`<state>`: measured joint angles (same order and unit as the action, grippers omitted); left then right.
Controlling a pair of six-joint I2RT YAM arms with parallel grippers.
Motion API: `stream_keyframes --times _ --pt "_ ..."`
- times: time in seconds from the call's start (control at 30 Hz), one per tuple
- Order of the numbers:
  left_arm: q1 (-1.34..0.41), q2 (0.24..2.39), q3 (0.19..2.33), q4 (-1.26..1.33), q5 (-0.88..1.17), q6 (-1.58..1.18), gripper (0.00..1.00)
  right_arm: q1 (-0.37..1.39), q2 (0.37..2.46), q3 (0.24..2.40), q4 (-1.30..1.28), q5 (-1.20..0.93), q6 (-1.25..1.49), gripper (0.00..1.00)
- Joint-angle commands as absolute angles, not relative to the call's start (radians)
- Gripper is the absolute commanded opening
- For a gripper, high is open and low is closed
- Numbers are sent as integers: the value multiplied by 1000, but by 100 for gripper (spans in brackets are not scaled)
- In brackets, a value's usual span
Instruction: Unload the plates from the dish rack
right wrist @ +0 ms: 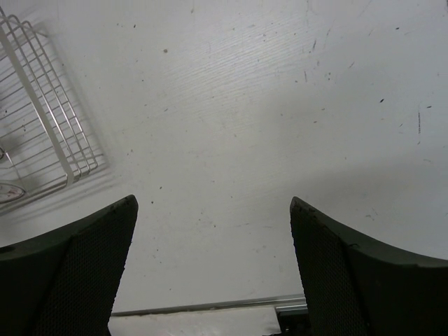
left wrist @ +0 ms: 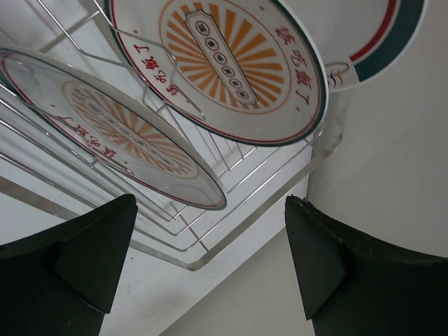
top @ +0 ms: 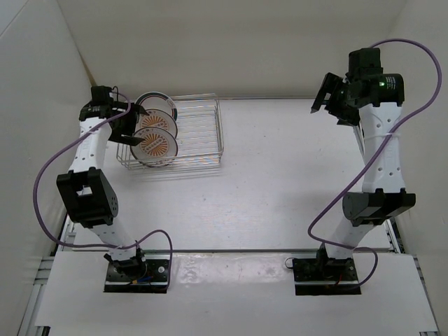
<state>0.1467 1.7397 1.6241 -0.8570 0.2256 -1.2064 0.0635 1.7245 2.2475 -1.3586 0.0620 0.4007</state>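
Three white plates stand upright in the left end of the silver wire dish rack (top: pixel 199 133). The two nearer ones (top: pixel 155 145) (top: pixel 157 122) have orange sunburst centres. The farthest (top: pixel 152 99) has a dark rim band. In the left wrist view the sunburst plates (left wrist: pixel 112 129) (left wrist: pixel 224 63) and the banded plate (left wrist: pixel 385 38) fill the top, over the rack's corner (left wrist: pixel 189 262). My left gripper (top: pixel 133 131) (left wrist: pixel 210 266) is open and empty, just left of the plates. My right gripper (top: pixel 323 100) (right wrist: pixel 213 266) is open and empty, high at the far right.
White walls close in on the left, back and right; the left wall stands close behind my left arm. The rack's right part (right wrist: pixel 42 133) holds nothing. A metal rail (top: pixel 231 250) and a white board run along the near edge.
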Motion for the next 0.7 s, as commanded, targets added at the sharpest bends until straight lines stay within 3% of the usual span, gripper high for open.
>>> stream_keyframes --times 0.0,0.17,0.43,0.67 --pt "167 1732 1614 -864 210 -1239 96 40 1750 2309 -1606 87 371 90" --pt "187 1724 1523 -804 216 -1270 93 -20 1753 2310 -1618 84 376 90" --pt "215 1802 1562 -782 277 -1244 90 -66 1772 2306 -1623 32 385 90" --pt "232 1836 1580 -726 322 -1239 71 -87 1781 2295 -1617 11 393 90"
